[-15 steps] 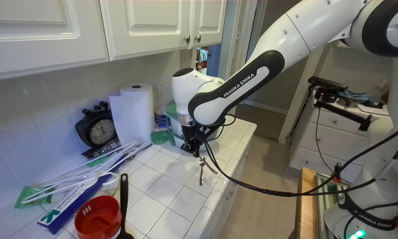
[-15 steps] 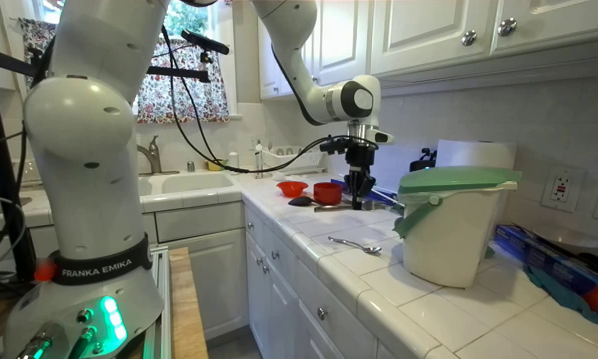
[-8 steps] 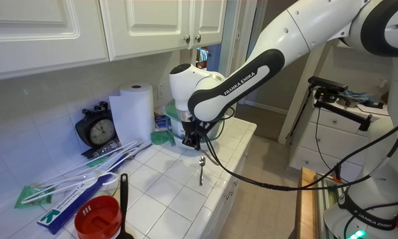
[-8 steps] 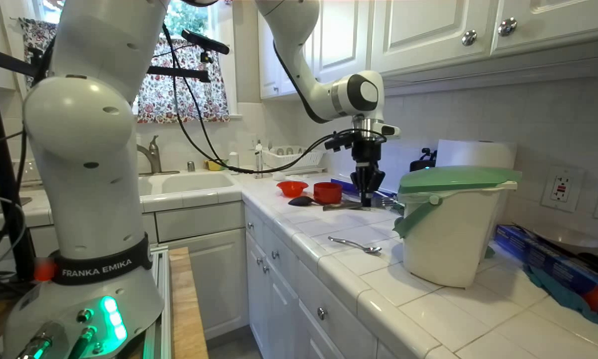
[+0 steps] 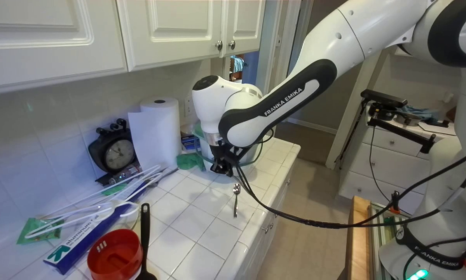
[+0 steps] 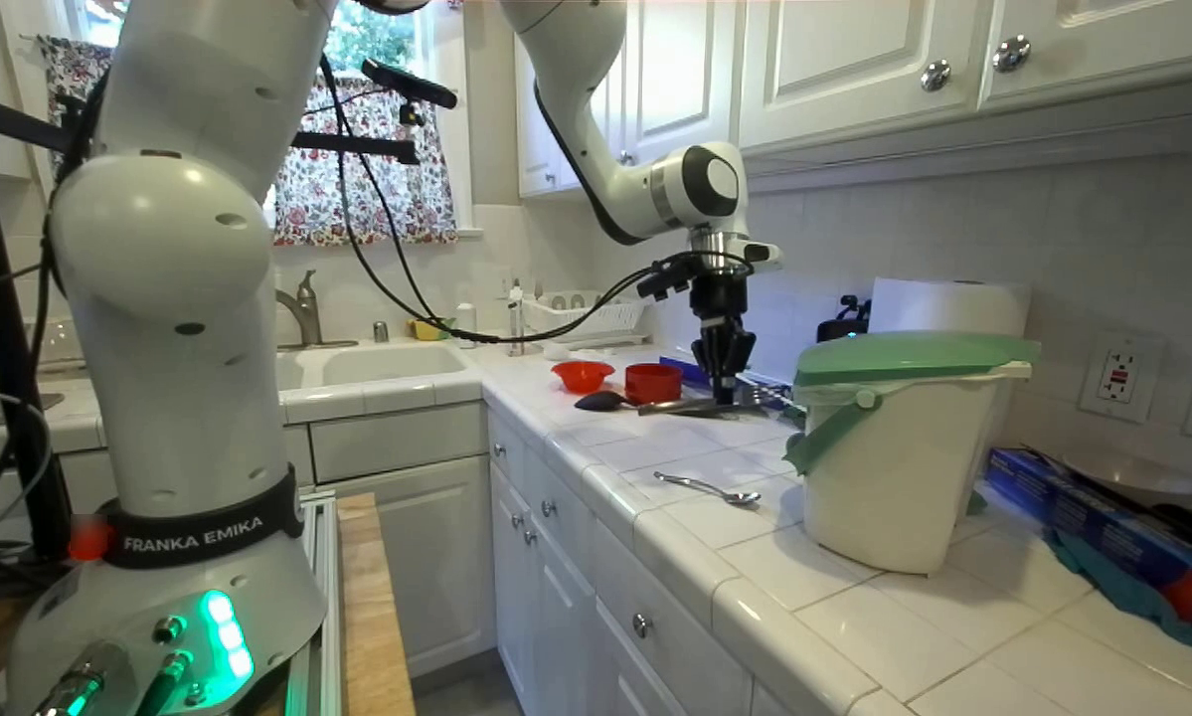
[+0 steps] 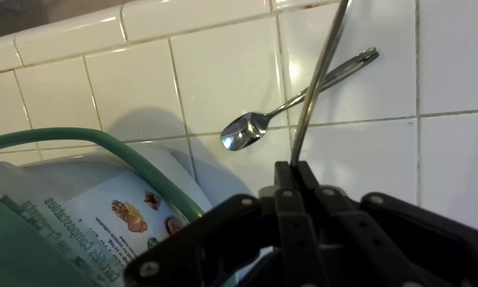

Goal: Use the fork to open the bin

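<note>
And there, toward the counter's (image 5: 201, 257) front edge, lay a gleaming spoon (image 7: 280, 109)! Along the back edge, up stood the paper-towel roll (image 5: 162, 131), a black dial (image 5: 119, 154) just beside, and a dish rack (image 6: 617, 318) sat at the back corner.

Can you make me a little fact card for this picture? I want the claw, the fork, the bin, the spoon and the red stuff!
claw: shut on the fork
fork: slim, silver metal; passes over the spoon in the wrist view; no prongs seen there
bin: white tub standing on the tiled counter
green lid: on top of the bin
bin opened: not yet
spoon: shiny, lying on the counter, apart from the bin
red stuff: a red cup and a red bowl, in an exterior view
</note>
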